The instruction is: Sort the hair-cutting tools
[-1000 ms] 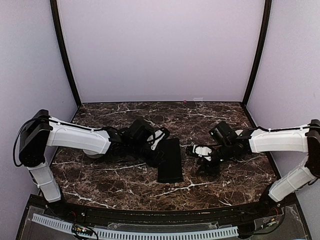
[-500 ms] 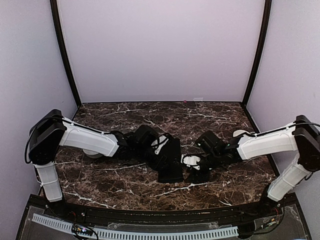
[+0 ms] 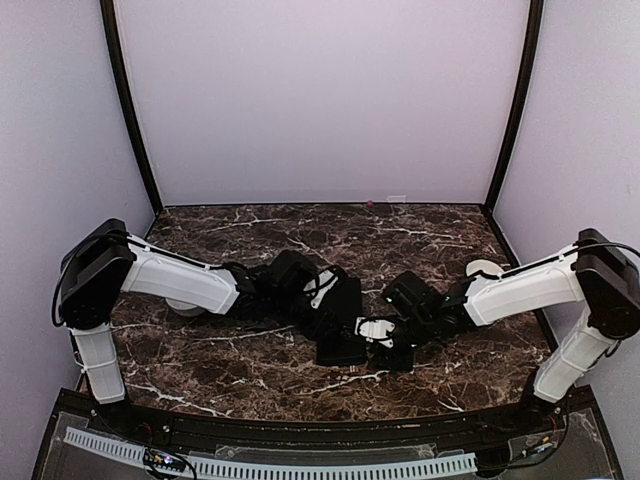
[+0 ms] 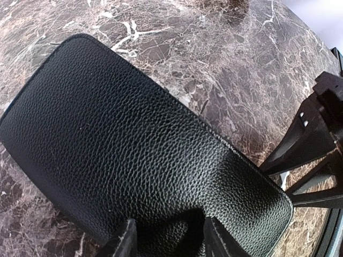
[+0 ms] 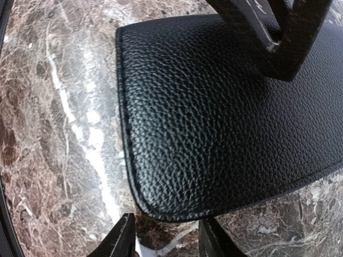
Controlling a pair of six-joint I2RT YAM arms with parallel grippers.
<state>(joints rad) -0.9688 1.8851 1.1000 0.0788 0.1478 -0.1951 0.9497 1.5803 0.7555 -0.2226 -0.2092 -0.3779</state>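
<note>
The case (image 4: 134,150) has a pebbled, leather-like grain with a faint sheen, and its rim is a smooth rolled edge. The table (image 3: 250,370) looks like polished dark marble with white veins, lightly glossy. The left gripper's (image 4: 169,227) fingers (image 4: 124,243) are matt black plastic. The arm shells (image 3: 180,285) are smooth white plastic. The walls (image 3: 320,100) look matt and even.

A black pebble-grained case (image 4: 123,155) lies flat on the marble worktop (image 4: 225,64). The left hand (image 4: 169,241) is over the case's left side, and the right hand (image 4: 278,182) reaches the case's right end.
</note>
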